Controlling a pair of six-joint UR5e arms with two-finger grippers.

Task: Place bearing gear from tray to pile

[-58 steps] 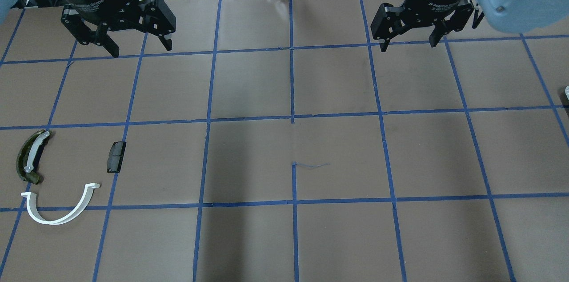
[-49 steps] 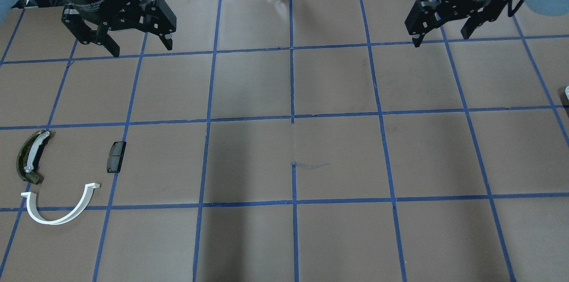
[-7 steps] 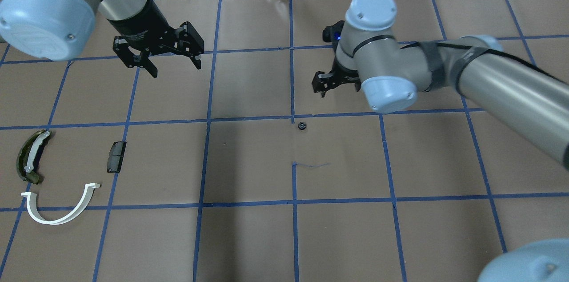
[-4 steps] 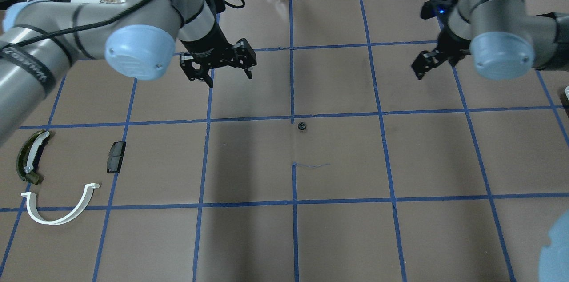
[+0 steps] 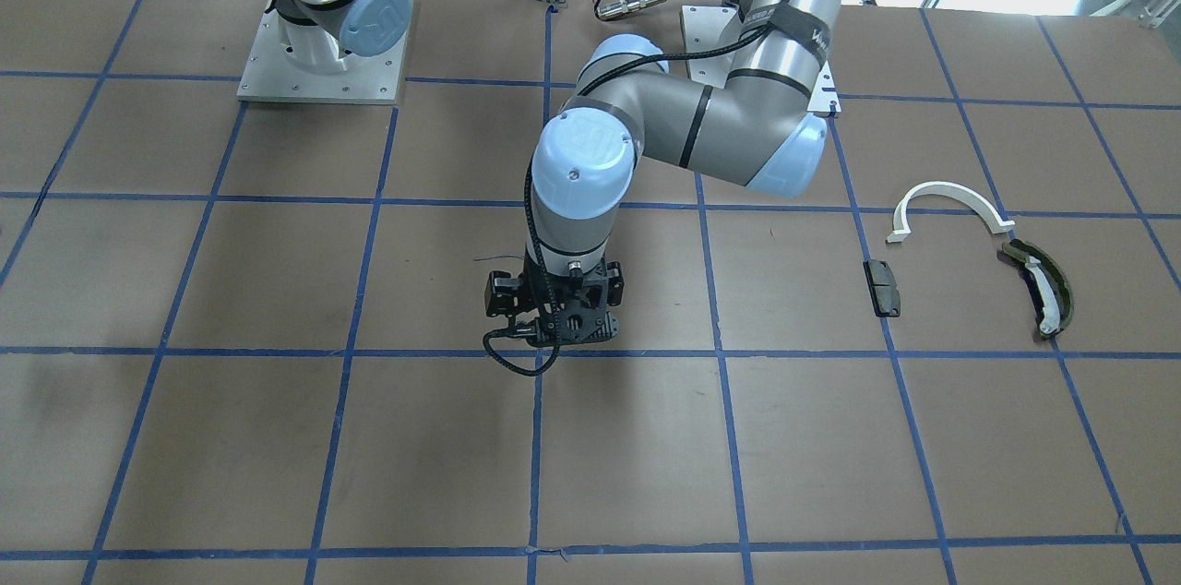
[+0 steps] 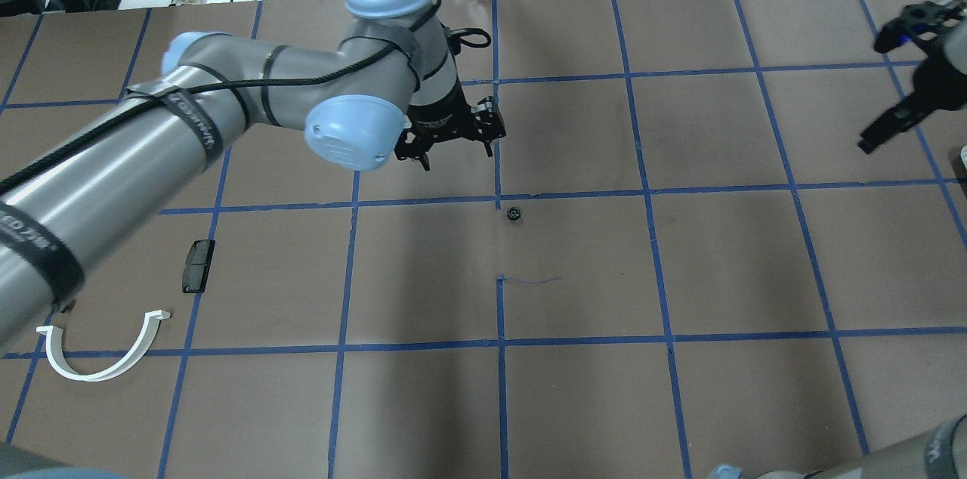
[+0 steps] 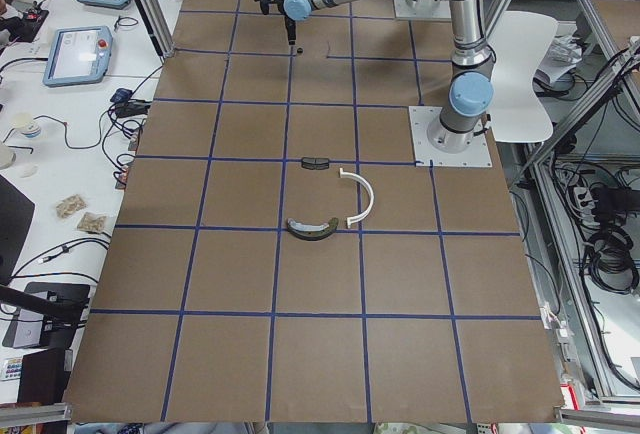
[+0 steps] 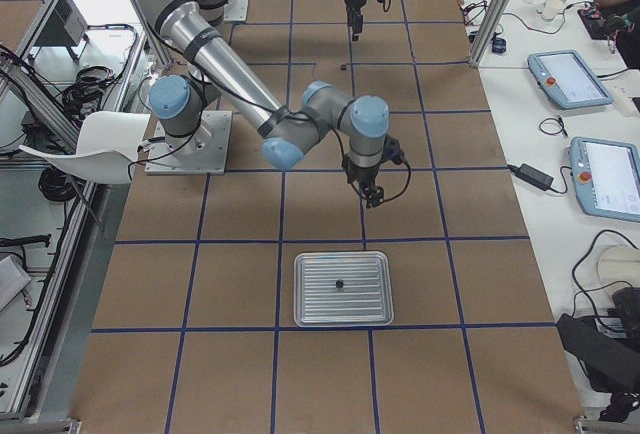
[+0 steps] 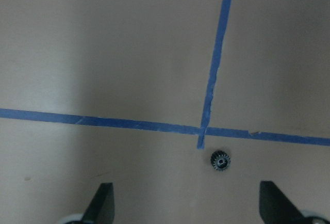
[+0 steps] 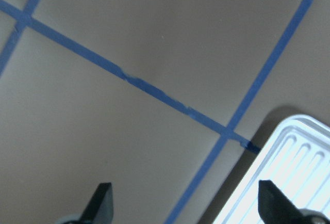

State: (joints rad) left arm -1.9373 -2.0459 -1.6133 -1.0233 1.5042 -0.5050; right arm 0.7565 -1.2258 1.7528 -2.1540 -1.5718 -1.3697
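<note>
Bearing gear (image 9: 220,160) lies flat just beside tape cross (image 9: 203,130); looks tiny, rigid, light, probably slippery, so pinch across toothed rim. Left gripper (image 9: 188,206) near that cross, jaws apart; right gripper (image 10: 185,203) well away, jaws apart.

We get overhead view from behind robot, high, facing forward and down on worktop (image 6: 680,403). Front-facing view: opposite side, steep, robot at top; both share white half-ring (image 5: 946,190). We see left side view looking along worktop from robot's left end, wide and distant; right side view likewise from other end, tray (image 8: 343,289) nearest. Left wrist camera close, straight down on bearing gear (image 9: 220,160), left end effector (image 9: 188,206) tips at bottom edge; overhead shares gear. Right wrist camera close, catching tray corner.
</note>
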